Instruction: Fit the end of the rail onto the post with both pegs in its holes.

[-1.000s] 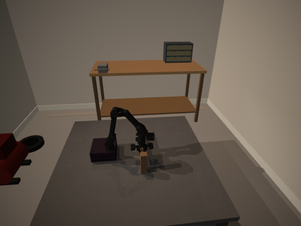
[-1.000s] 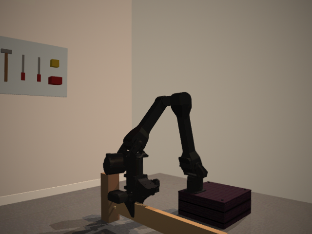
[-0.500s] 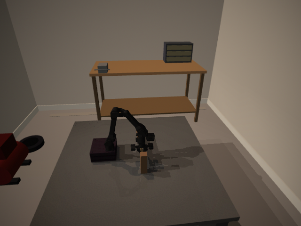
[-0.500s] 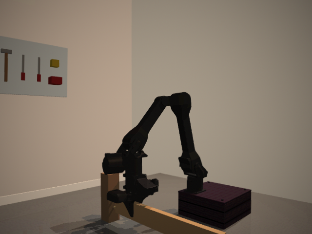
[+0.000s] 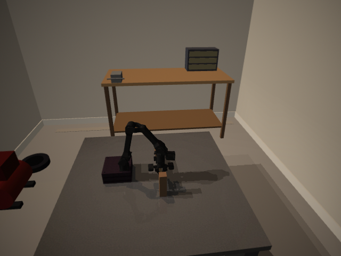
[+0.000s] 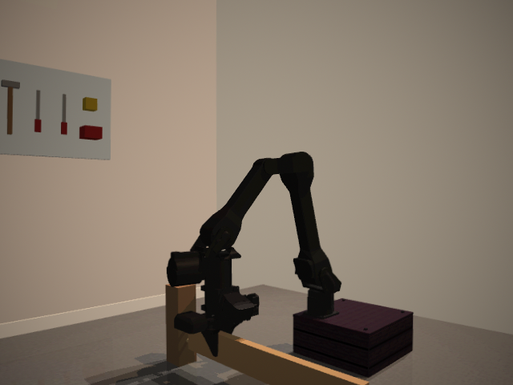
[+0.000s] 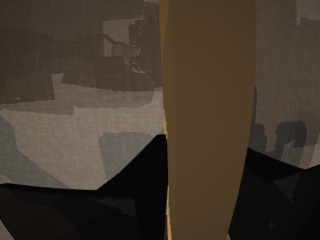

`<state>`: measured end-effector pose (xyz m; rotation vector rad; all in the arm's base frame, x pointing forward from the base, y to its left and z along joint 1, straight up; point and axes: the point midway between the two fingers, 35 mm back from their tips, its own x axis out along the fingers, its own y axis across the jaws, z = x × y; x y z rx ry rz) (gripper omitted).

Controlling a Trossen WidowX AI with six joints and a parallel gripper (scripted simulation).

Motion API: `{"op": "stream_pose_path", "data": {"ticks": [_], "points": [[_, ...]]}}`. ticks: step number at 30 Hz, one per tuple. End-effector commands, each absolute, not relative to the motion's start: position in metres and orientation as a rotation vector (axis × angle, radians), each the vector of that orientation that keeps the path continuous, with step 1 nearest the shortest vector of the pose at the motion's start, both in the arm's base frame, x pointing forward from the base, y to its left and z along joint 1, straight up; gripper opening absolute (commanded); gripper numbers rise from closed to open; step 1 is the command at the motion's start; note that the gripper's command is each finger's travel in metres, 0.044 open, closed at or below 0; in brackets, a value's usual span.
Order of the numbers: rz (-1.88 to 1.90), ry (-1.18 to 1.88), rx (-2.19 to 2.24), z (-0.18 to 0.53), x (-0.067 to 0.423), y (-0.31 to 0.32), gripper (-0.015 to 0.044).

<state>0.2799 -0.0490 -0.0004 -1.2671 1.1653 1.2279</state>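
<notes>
The short wooden post (image 5: 163, 184) (image 6: 175, 314) stands upright on the dark table (image 5: 137, 220). The long wooden rail (image 6: 289, 364) (image 7: 207, 94) runs from the post toward the lower right in the exterior view. Its end at the post is held up off the table, close to the post face. My gripper (image 5: 161, 168) (image 6: 213, 343) (image 7: 183, 142) is shut on the rail right beside the post, fingers on both sides. The pegs and the rail's holes are hidden behind the gripper. The footboard block and bracket are out of view.
The arm's dark purple base block (image 5: 116, 173) (image 6: 352, 331) sits left of the post on the table. A workbench (image 5: 165, 77) with a drawer box (image 5: 201, 58) stands behind. A red machine (image 5: 10, 176) and a tyre (image 5: 37, 161) lie on the floor at the left.
</notes>
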Motion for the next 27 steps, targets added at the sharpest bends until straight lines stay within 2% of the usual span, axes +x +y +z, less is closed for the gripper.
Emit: {"op": "stream_pose_path", "data": {"ticks": [1,27], "points": [[1.228,1.162,-1.27,0.0007,0.281,-0.0504,0.0],[1.228,1.162,-1.271,0.0009,0.2816,-0.0587,0.0]]}}
